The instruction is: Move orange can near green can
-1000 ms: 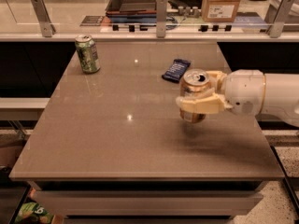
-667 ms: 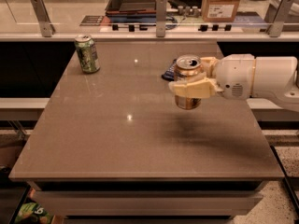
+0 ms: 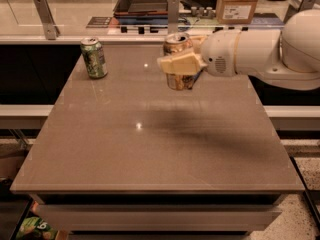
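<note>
Camera view takes in a brown table (image 3: 150, 149) with a white robot arm (image 3: 250, 51) reaching across its far side. The gripper (image 3: 175, 64) is clamped round the middle of the orange can (image 3: 175, 45), holding it upright and clear of the surface, with a shadow on the table below the hand. The green can (image 3: 94, 58) stands upright, well apart from the hand, beyond its fingertips near the far corner.

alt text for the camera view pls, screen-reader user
The robot's claw grips an orange can upright, lifted above the far half of a brown table. A green can stands near the table's far left corner, well apart from it.
</note>
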Robot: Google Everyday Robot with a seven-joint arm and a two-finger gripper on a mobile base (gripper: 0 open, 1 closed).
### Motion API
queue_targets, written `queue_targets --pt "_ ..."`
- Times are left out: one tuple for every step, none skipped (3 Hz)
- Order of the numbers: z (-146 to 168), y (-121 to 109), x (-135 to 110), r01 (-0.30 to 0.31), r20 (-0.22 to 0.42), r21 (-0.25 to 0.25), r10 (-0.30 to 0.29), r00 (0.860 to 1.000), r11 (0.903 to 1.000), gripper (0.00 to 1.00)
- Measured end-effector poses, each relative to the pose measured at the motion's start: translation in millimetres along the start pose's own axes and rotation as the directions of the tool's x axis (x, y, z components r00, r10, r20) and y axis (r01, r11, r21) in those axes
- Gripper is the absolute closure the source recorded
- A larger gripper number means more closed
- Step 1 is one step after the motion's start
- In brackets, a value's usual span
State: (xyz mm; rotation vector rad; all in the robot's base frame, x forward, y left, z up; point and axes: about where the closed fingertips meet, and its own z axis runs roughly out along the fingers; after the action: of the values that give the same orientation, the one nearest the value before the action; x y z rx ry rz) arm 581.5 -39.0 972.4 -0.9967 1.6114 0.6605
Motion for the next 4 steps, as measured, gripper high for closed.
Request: queue_targets --pt "36 -6 -19 -0.008 0.036 -0.022 0.008 0.999 0.9997 1.0" --pt "71 -8 -27 0.003 0.085 -0.04 0.0 0.996 0.9992 1.0" --pt "98 -8 -28 0.036 0.121 -0.049 -0.03 0.992 0.9981 1.0" --pt "128 -8 -24 0.072 0.119 -0.073 -0.063 0.991 0.9948 1.0"
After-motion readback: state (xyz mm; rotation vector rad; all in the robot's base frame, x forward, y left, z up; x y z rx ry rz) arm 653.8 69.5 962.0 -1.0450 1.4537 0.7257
